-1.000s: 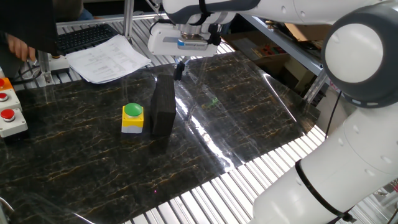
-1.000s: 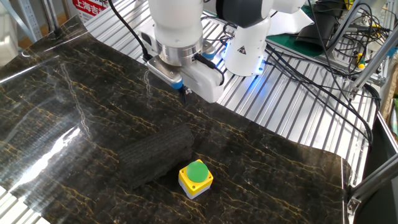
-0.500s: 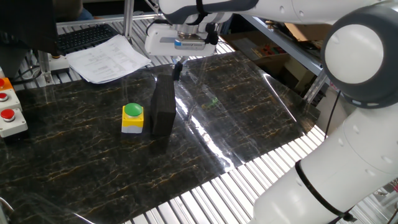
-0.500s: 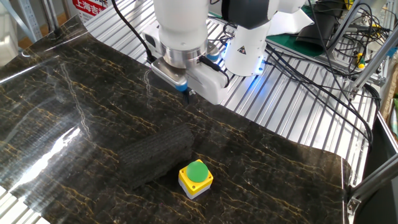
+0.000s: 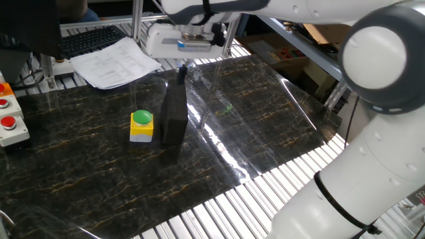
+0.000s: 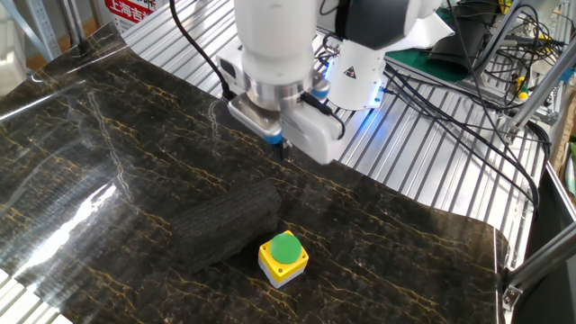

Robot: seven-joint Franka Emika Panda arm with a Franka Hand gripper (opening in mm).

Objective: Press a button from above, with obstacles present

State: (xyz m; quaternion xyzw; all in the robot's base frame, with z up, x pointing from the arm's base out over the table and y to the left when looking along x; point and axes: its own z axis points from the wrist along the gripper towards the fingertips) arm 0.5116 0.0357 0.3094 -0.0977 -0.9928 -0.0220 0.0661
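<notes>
The bench [image 5: 265,119] is big and dark, with thin gold lines like marble. Shiny clear plastic lies over part of it.

The white robot arm [image 5: 372,79] reaches over the bench from one side. In the other fixed view its wide white wrist hangs above the far edge of the bench.

The black block [image 5: 175,113] stands near the middle of the bench. It is thin and taller than the button box.

The end effector [image 5: 182,72] hangs in the air above the far end of the black block [image 6: 225,225]. Its tips [image 6: 283,151] are dark and tiny, and I cannot tell if they are open or closed. It holds nothing.

The button [image 5: 141,125] is a small yellow box with a round green top. It sits just beside the black block, on the side away from the arm. In the other fixed view the button [image 6: 283,257] is well in from the near edge of the bench.
</notes>
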